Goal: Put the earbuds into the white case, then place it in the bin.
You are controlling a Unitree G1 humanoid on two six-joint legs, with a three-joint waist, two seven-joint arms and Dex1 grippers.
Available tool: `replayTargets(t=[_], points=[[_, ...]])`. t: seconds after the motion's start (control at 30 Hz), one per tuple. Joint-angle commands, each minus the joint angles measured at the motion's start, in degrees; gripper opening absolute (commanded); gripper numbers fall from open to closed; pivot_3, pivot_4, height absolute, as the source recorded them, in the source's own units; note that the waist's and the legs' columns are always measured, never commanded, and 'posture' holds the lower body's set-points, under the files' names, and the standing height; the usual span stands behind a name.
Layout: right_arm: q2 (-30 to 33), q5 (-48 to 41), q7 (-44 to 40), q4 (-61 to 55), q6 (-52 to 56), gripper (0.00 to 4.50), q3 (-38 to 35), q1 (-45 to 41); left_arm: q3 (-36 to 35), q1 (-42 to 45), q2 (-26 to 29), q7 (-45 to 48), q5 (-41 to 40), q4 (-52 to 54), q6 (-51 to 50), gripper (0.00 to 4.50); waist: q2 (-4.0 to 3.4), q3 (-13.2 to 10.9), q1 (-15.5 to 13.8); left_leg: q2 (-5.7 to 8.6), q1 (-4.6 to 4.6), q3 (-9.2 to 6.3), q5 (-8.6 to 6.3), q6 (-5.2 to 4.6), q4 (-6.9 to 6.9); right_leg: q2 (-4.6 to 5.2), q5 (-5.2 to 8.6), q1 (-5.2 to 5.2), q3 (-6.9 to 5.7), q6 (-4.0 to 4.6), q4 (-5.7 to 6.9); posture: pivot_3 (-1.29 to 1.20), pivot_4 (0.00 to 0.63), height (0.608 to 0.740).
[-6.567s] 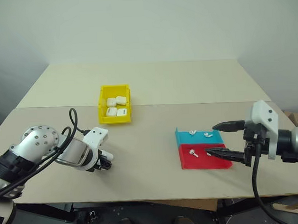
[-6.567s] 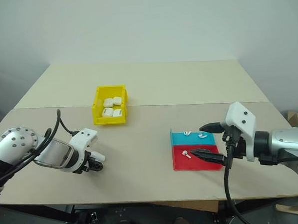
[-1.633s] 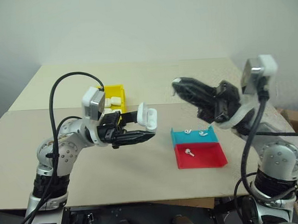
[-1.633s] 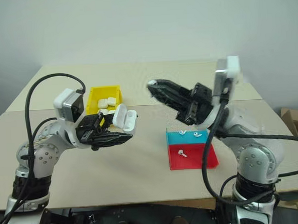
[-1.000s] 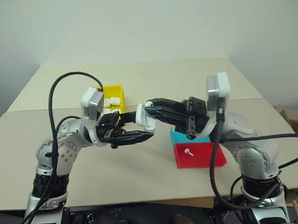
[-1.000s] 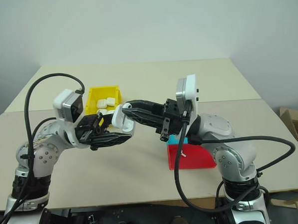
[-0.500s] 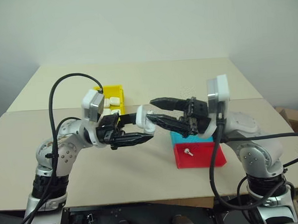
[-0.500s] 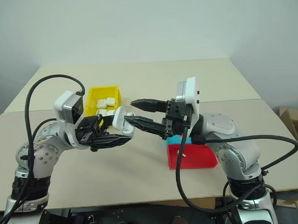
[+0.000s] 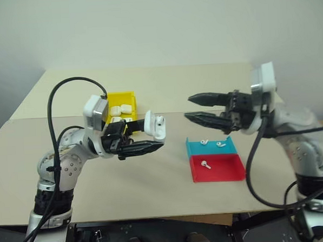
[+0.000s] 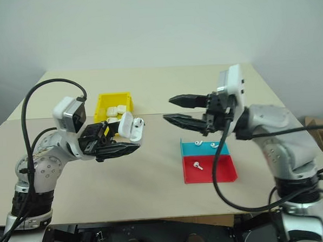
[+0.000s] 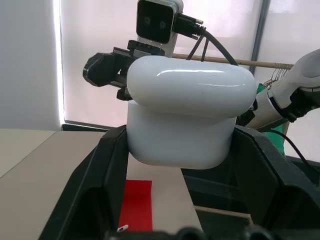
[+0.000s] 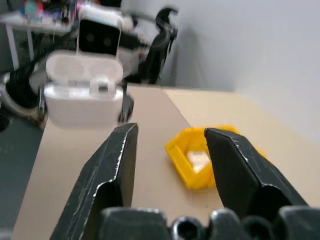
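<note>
1. The white case (image 9: 156, 126) is held above the table (image 9: 169, 169), gripped in the left pincer (image 9: 151, 139), whose black fingers are clenched on its lower half. It sits between the bin and the tray, lifted clear of both.
2. The case is glossy, with rounded corners; its hinged lid stands open and tilted back. The right wrist view shows something small and white seated in one socket, too blurred to identify.
3. The right pincer (image 9: 194, 107) hangs in the air to the right of the case, apart from it, pointing towards it. Its two fingers are spread and grasp nothing.
4. Nothing stands between the case and the right pincer.
5. The yellow bin (image 9: 115, 97) lies on the table behind the left arm, holding several look-alike white cases (image 9: 126, 108).
6. A flat blue-and-red tray (image 9: 237, 173) lies on the table below the right pincer. Three earbuds (image 9: 205, 164) rest on it: two on the blue half, one on the red half.
</note>
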State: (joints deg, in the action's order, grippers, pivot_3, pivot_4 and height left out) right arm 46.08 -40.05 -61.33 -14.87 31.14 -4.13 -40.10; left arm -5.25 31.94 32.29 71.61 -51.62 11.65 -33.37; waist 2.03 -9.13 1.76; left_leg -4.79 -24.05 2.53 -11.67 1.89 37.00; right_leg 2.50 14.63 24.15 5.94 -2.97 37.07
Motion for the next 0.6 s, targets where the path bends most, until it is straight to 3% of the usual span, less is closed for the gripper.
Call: replayTargets(t=[0.03,0.13,0.3,0.43,0.53,0.6], points=[[5.6,13.5,-9.1,9.2,-9.6,2.63,8.0,-4.2,-1.5,-1.0,0.2,-0.1,-0.1,2.4,1.8,2.81,0.00,0.0,0.2,0.00,0.01,0.00,0.00,0.00,0.00,0.00,0.00,-0.01,0.00,0.00,0.00,0.00,0.150,0.740],[7.1,27.4,-14.4,20.5,-23.6,2.63,16.8,-9.1,-1.6,-2.2,-0.1,-0.9,-0.4,3.7,2.1,2.81,0.00,0.0,0.8,-0.01,0.05,0.02,0.00,0.00,0.01,-0.01,0.00,0.00,0.00,0.00,0.01,0.00,0.150,0.740],[5.3,39.3,-19.4,37.9,-39.9,2.63,24.1,-16.0,-1.9,-3.2,-0.1,-2.0,-0.8,5.2,2.0,2.81,-0.01,0.0,0.7,0.00,-0.02,0.03,0.00,0.00,0.00,0.00,0.00,0.07,0.01,0.00,0.00,0.00,0.150,0.740],[2.7,44.7,-21.8,49.6,-46.3,2.63,27.3,-19.6,-2.1,-3.7,-0.1,-2.4,-1.0,5.9,2.0,2.81,-0.01,0.0,0.7,0.00,-0.05,0.03,0.00,0.00,0.00,0.01,0.00,0.05,0.00,0.01,-0.03,0.00,0.150,0.740],[0.1,47.8,-21.4,56.3,-47.8,2.04,28.2,-21.5,-2.2,-3.8,0.0,-2.6,-1.2,6.2,1.8,2.81,-0.02,0.0,0.7,0.00,-0.03,0.02,0.00,0.01,0.02,0.02,-0.01,0.02,0.00,0.02,-0.01,0.00,0.150,0.740],[-1.2,49.6,-20.7,59.5,-48.2,2.04,28.5,-22.7,-2.3,-3.8,0.0,-2.7,-1.4,6.4,1.7,2.81,-0.02,0.0,0.7,0.00,-0.02,0.02,0.01,0.01,0.03,0.02,-0.02,0.02,0.00,0.03,0.01,0.00,0.150,0.740]])
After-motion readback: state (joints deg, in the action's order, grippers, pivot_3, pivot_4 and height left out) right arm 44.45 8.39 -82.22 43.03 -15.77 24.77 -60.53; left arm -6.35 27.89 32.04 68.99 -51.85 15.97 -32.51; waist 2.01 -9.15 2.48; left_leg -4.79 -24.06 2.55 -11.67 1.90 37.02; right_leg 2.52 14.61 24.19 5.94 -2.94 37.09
